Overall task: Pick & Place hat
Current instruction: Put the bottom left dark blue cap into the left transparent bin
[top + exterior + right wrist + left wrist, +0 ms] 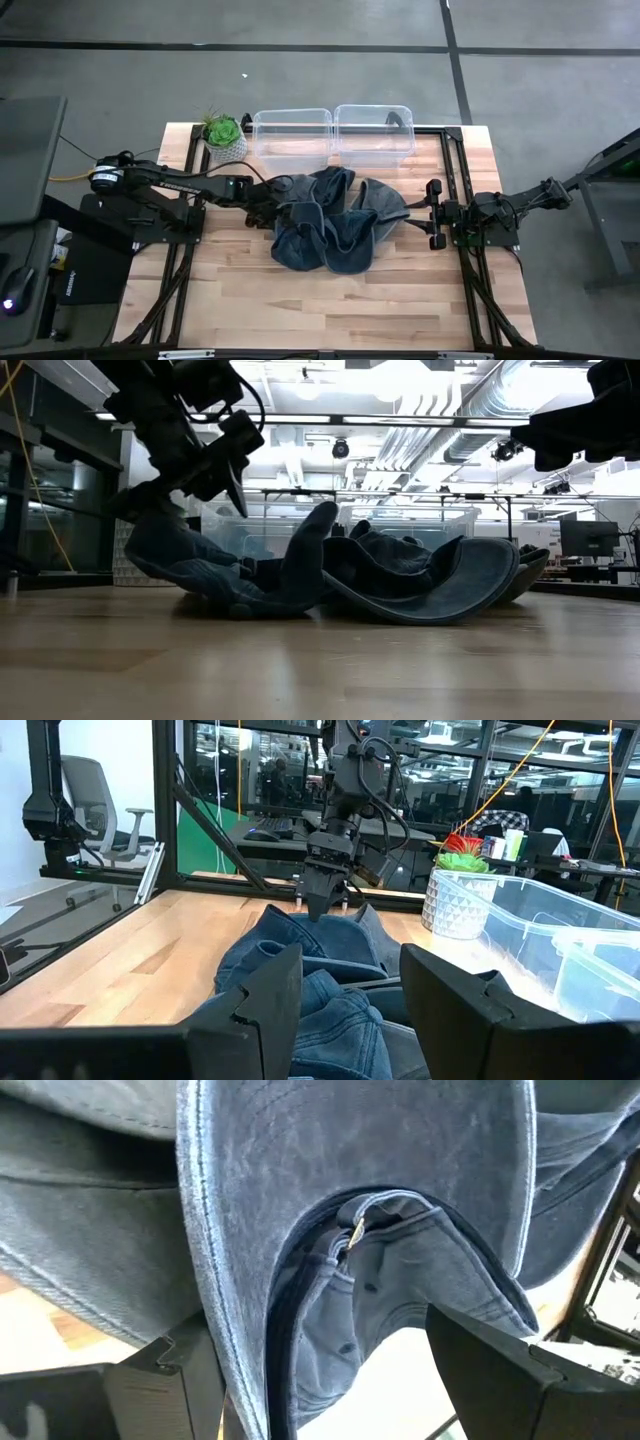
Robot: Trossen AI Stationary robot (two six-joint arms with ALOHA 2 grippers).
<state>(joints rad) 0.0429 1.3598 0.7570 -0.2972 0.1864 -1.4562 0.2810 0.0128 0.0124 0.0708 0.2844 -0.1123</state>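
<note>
My left gripper point(268, 205) sits with its jaws spread around a brim of the crumpled blue denim hats point(330, 220) (several tangled); closing might drag two. My right gripper point(433, 213) waits, jaws apart, just beside the pile.

The hats point(330, 225) are washed blue denim cloth, matt and soft with stitched seams, heaped on a pale wood surface point(330, 300) with a smooth, faintly shiny grain, while behind the heap stand two clear glossy plastic bins point(333, 135).
</note>
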